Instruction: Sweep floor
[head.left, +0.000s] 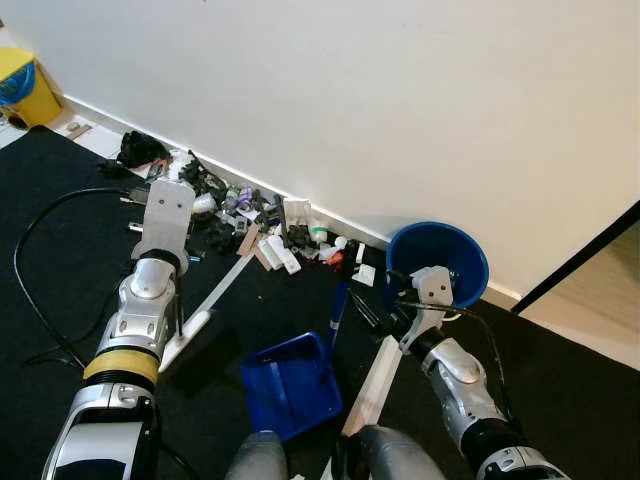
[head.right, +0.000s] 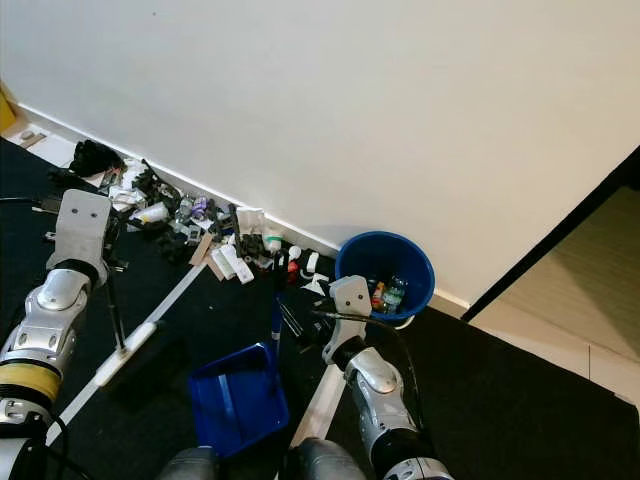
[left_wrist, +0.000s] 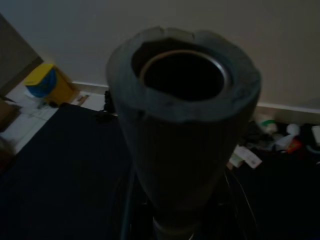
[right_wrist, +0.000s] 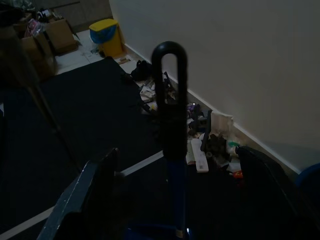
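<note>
Small litter (head.left: 250, 215) lies heaped along the white baseboard on the black carpet. My left gripper (head.left: 172, 262) is shut on a broom's thin dark pole (head.left: 178, 300). The pole's grey foam top (left_wrist: 182, 100) looms close in the left wrist view. Its white head (head.left: 185, 338) rests on the carpet short of the heap. A blue dustpan (head.left: 290, 385) lies by my feet, its upright handle (right_wrist: 170, 115) ending in a black loop. My right gripper (head.left: 362, 310) is open, one finger on each side of that handle.
A round blue bucket (head.left: 437, 262) with some rubbish inside stands against the wall just beyond my right arm. A yellow bin (head.left: 25, 85) is far left. A black cable (head.left: 40, 260) loops over the carpet at left. White strips (head.left: 375, 385) lie on the floor.
</note>
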